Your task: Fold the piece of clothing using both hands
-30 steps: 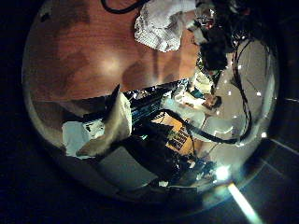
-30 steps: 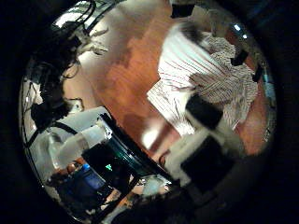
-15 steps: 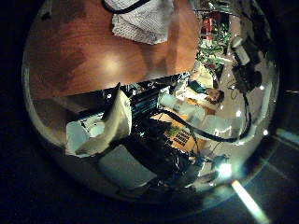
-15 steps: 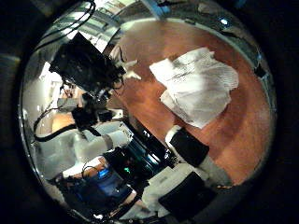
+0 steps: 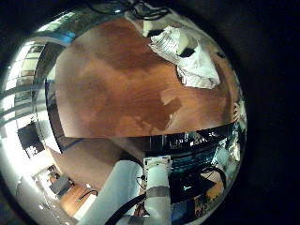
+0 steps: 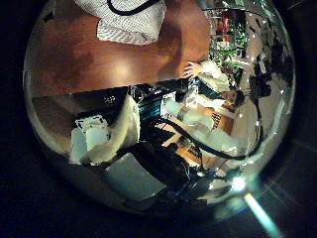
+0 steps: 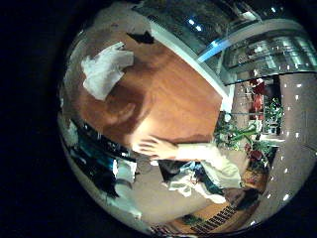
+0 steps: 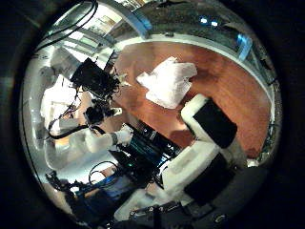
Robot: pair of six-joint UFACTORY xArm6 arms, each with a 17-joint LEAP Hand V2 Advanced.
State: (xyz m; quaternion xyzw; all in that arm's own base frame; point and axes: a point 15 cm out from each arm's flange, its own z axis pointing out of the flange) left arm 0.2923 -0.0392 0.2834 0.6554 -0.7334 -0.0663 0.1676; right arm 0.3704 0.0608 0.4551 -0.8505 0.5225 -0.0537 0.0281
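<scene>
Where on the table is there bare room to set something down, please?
Most of the wooden table is bare: the whole stretch from the striped garment to the opposite edges is free. The only crowded spot is the garment itself, bunched near one edge. A person's hand rests at another edge.

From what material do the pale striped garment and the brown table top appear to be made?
The pale striped garment looks like thin woven cloth, matte: it lies crumpled in soft folds. The brown table top seems to be wood or wood veneer with a smooth, slightly glossy finish, as it shows grain-like streaks and soft reflections.
</scene>
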